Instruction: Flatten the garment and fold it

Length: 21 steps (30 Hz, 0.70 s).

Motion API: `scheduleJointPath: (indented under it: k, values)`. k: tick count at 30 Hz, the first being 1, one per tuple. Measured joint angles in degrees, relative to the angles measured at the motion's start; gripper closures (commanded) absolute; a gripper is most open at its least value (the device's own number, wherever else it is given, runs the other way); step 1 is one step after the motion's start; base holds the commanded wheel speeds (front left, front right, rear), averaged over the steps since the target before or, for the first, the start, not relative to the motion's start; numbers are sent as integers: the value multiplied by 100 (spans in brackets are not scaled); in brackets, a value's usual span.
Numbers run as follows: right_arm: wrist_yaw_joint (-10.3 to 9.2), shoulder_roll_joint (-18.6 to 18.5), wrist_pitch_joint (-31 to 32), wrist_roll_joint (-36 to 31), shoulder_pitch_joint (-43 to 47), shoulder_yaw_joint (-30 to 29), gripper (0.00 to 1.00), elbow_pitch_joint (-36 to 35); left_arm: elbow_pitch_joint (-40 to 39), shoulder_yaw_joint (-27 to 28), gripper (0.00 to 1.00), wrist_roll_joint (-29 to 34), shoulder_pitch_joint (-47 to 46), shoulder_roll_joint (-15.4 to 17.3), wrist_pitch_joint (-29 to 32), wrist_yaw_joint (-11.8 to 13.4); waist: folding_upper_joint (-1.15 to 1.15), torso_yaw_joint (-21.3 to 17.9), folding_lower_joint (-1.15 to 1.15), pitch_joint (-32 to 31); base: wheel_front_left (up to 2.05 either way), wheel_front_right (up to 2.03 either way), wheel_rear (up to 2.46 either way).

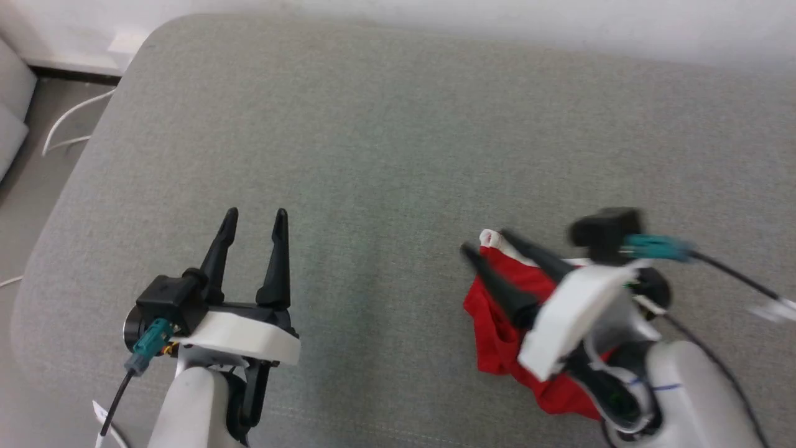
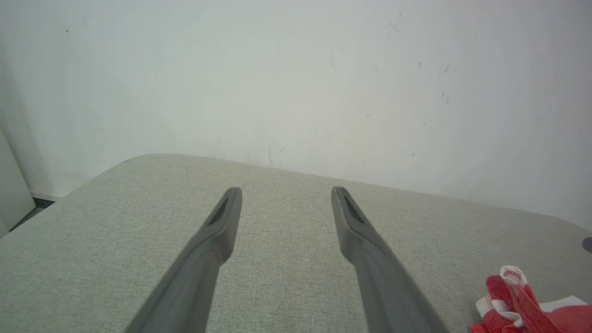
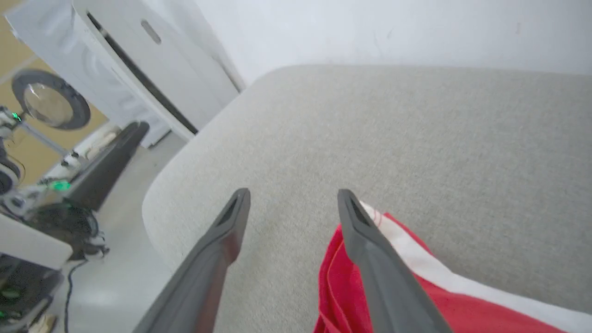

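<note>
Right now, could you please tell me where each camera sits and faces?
Head view: from the head, down onto the grey cushion; left gripper and right gripper show, the right over the garment.
Left wrist view: along its own fingers toward the white wall.
Right wrist view: along its own fingers toward the cushion's corner.
All three share cushion and garment.

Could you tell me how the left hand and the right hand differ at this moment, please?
The left hand is over bare grey cushion, while the right hand is over the crumpled red garment. The left hand points straight up the head view; the right hand slants toward the robot's left. Both are open and grip nothing.
</note>
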Motion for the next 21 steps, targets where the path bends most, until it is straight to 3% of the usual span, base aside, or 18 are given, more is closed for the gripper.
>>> scheduleJointPath:
  k: [3,6,12,16,21]
  values:
    - [0,-5,-833,356,215,-434,0,-416,-26,59,0,1,35,-1,0,0,0,-110,0,-66,0,0,0]
    - [0,-5,-1581,286,446,-913,0,-672,-64,115,0,18,51,-1,0,-1,0,-244,0,-126,0,0,0]
    - [0,-24,-2670,182,1060,-1852,0,-305,-138,179,0,65,138,-1,0,-2,0,-507,-1,-221,0,0,0]
    - [0,-27,-2847,285,1338,-1985,0,302,-177,185,0,65,146,-2,0,-2,0,-612,0,-232,0,0,0]
    - [0,-27,-2613,376,1482,-1817,0,873,-180,190,0,65,149,-3,0,-2,0,-600,-1,-209,0,0,0]
